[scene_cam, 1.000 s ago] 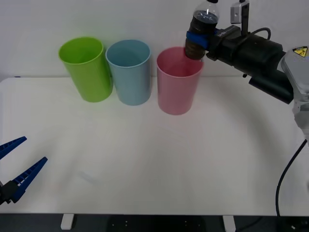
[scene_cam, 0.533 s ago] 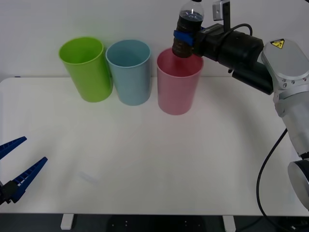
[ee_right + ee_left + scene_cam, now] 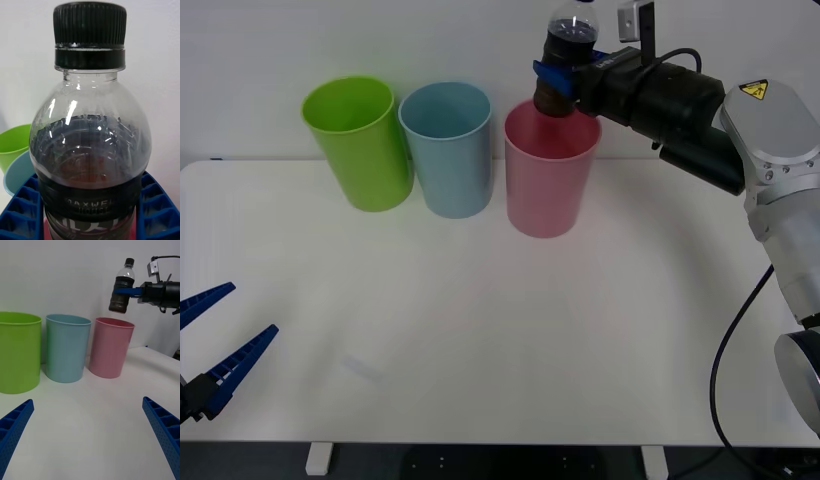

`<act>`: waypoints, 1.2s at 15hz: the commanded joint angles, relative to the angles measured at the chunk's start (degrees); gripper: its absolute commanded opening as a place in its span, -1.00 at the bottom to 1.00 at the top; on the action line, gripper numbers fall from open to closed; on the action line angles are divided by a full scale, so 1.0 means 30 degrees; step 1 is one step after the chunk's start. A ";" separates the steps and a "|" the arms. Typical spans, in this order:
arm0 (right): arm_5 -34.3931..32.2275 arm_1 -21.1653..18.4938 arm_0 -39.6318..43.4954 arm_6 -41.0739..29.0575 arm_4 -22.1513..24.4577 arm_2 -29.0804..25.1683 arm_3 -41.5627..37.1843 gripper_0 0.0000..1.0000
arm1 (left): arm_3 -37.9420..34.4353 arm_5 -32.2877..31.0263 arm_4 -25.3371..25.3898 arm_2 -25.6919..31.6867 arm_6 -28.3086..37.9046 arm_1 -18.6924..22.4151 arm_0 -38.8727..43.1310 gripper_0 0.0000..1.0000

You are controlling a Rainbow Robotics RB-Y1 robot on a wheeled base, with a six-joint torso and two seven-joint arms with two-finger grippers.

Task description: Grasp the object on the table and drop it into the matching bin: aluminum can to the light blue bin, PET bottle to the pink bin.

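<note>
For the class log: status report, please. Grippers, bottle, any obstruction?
Right gripper releasing PET bottle, upright above pink bin. Left gripper open, parked well above table. Nothing blocking the drop.

1. Light is bright, even and diffuse across the white bench [image 3: 480, 330]; no glare on it.
2. Shadows are faint, only soft smudges beside the bins.
3. White highlights streak the bottle [image 3: 90, 150] shoulder in the right wrist view.
4. That close bottle is sharp; the bins behind it are blurred.
</note>
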 commanded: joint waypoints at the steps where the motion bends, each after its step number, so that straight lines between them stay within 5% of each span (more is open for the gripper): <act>1: -0.0025 0.0001 -0.0001 0.0056 -0.0193 0.0000 -0.0009 1.00 | 0.0000 0.0000 0.0000 0.0000 0.0000 0.0000 0.0000 1.00; 7: -0.0464 -0.0263 0.0379 0.0348 -0.0926 -0.0058 -0.0389 1.00 | 0.0000 0.0000 0.0000 0.0000 0.0000 0.0000 0.0000 1.00; 18: -0.1900 -0.2548 0.5067 0.0348 -0.2859 -0.0058 -0.5516 1.00 | 0.0000 0.0000 0.0000 0.0000 0.0000 0.0000 0.0000 1.00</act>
